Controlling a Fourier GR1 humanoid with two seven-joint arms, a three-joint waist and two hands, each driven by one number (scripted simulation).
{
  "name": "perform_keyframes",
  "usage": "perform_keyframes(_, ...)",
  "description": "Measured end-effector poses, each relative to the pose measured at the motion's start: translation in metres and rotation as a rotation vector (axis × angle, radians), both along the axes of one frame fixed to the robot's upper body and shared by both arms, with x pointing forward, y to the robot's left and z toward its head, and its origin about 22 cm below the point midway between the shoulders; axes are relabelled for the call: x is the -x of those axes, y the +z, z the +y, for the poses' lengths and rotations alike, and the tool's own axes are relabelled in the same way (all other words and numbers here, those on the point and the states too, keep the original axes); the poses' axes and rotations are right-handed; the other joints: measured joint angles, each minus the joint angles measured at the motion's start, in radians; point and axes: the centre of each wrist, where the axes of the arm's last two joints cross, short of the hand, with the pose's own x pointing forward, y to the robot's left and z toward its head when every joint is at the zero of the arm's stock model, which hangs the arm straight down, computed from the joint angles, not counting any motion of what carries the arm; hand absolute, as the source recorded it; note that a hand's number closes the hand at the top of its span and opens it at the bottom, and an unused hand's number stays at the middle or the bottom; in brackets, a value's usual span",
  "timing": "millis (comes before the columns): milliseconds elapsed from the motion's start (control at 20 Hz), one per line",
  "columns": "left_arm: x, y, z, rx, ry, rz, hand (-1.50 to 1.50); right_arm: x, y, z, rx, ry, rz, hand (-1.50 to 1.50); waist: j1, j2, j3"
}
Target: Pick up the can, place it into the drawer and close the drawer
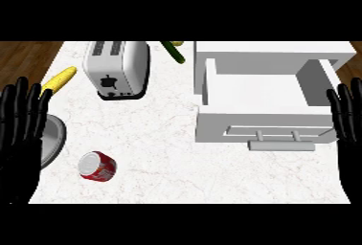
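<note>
The red cylindrical metal can [97, 166] stands upright low in the head view, at about seven o'clock from the middle of the white marbled counter [163, 143], its silver end turned up toward the camera. Just beside it at nine o'clock sits a round grey plate [53, 141], partly hidden by the black left hand [21, 129], which rests at the left edge with straight fingers raised, holding nothing. The black right hand [348, 112] rests likewise at the right edge, open and empty, close to the white box-shaped drawer [265, 100], which stands pulled open at two o'clock with a pale bar handle [280, 145] on its front. A white toaster [117, 68] stands at eleven o'clock, a yellow corn cob [59, 79] at ten, and a green vegetable [173, 51] near twelve. The pickup has not begun. The left hand seems the likelier one to reach, and it would do well to come down over the can's curved flank, fingers across its width, since a can standing upright may tip over if knocked.
</note>
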Motion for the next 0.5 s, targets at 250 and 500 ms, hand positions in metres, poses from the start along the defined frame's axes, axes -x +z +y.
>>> perform_keyframes(250,0.001,0.006,-0.008,-0.002,-0.417,-0.006,-1.50,-0.002,0.001,0.004,-0.013,0.040,0.007,-1.50,-0.017,0.020,-0.001)
perform_keyframes(500,0.002,-0.011,0.004,-0.147,-0.782,0.178,-1.50,0.000,-0.019,-0.003,-0.071,-0.053,0.168,-1.50,-0.038,0.036,-0.002)
